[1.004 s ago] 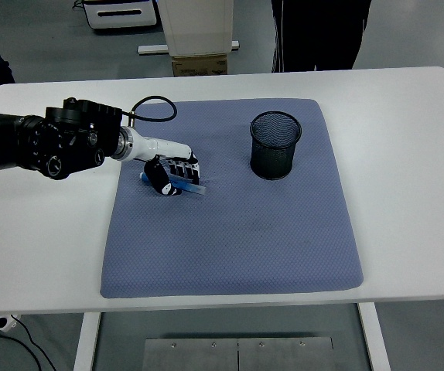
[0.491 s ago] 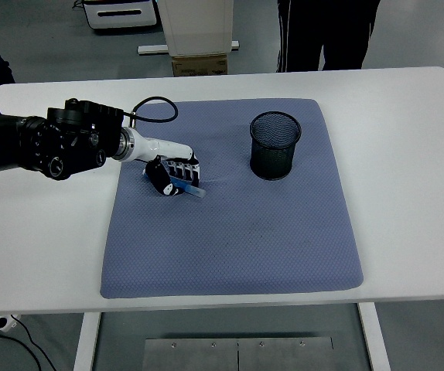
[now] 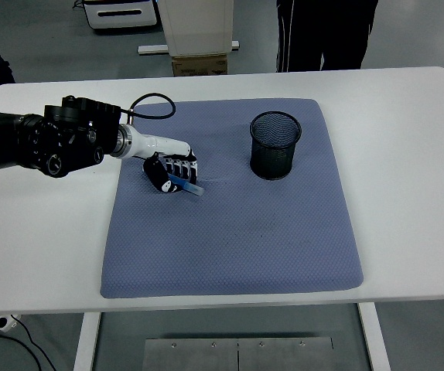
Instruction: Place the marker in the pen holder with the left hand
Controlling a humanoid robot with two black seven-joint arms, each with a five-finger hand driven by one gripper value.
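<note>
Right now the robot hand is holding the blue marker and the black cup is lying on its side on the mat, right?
Not quite. The head view shows the cup standing upright on the mat, not on its side. The rest is right: the robot hand holds the blue marker.

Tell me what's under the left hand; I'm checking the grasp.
A blue marker pokes out beneath the left hand, over the blue mat. Its other end is covered by the fingers.
</note>
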